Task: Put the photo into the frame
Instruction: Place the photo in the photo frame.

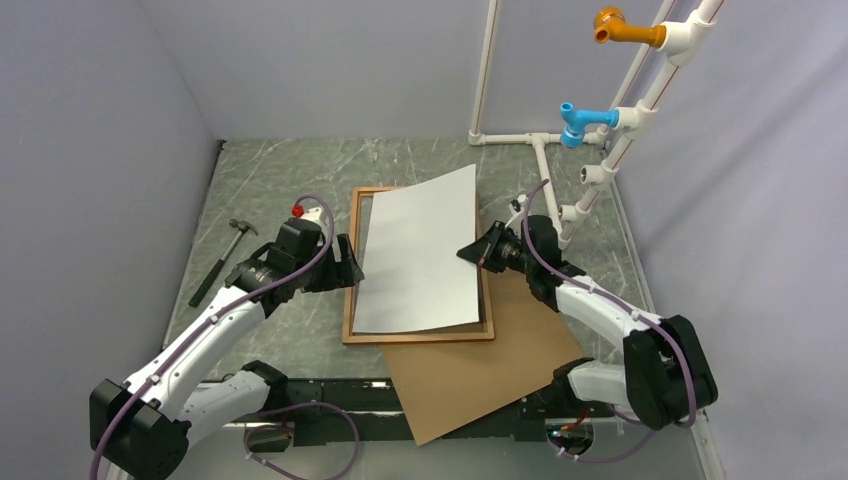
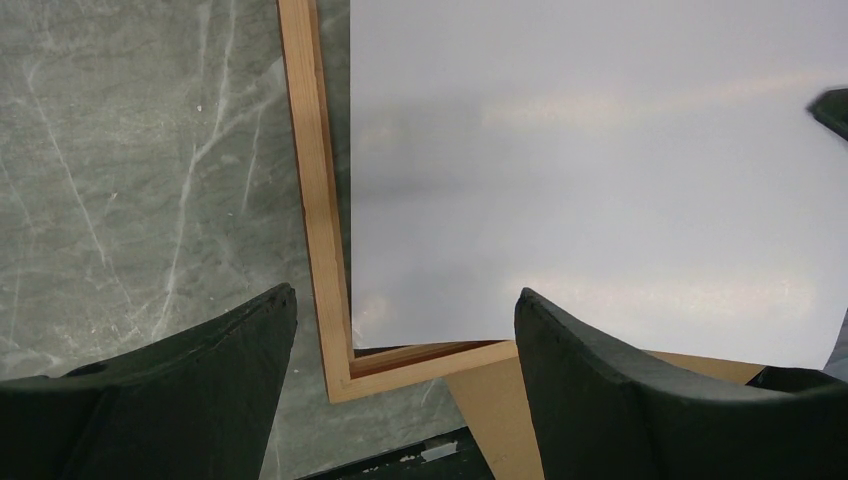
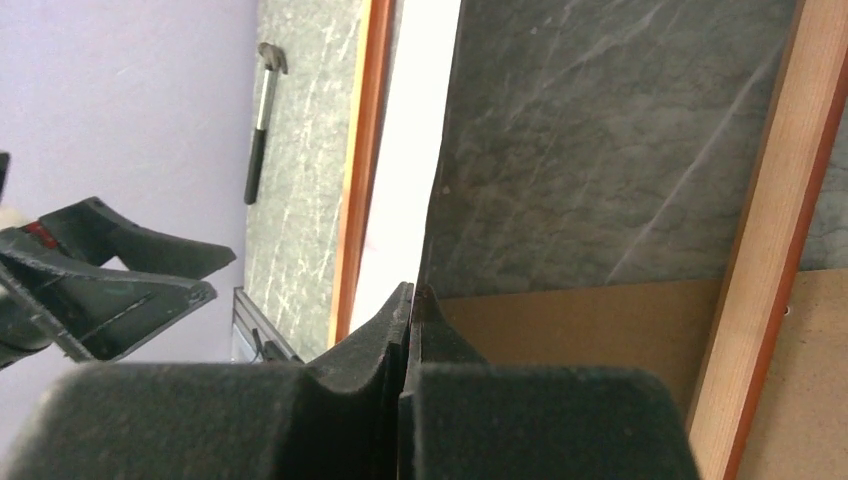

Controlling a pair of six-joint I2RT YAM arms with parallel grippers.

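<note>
Two sets of fingers work at opposite sides of the frame (image 1: 430, 334), which lies flat on the bench (image 1: 280, 175). The photo (image 1: 420, 255) rests white back up across the frame, skewed. Its left edge sits just inside the left rail, while its far right corner reaches past the frame's far rail.

The right fingers (image 1: 478, 250) are at the photo's right edge, about halfway along. In the right wrist view the right fingers (image 3: 370, 345) are pressed together. The sheet's thin white edge appears to run into the seam between them, though the contact itself is hard to make out at that close angle. That side of the photo stands raised off the frame's right rail.

The left fingers (image 1: 345, 272) hang over the frame's left rail, about halfway along it. In the left wrist view the left fingers (image 2: 230, 360) are spread wide and hold nothing, one over bare bench and the other over the photo.

A brown backing board (image 1: 470, 385) lies under the frame's near right corner and reaches toward the arms. A hammer (image 1: 222, 262) lies on the bench, well to the left.
</note>
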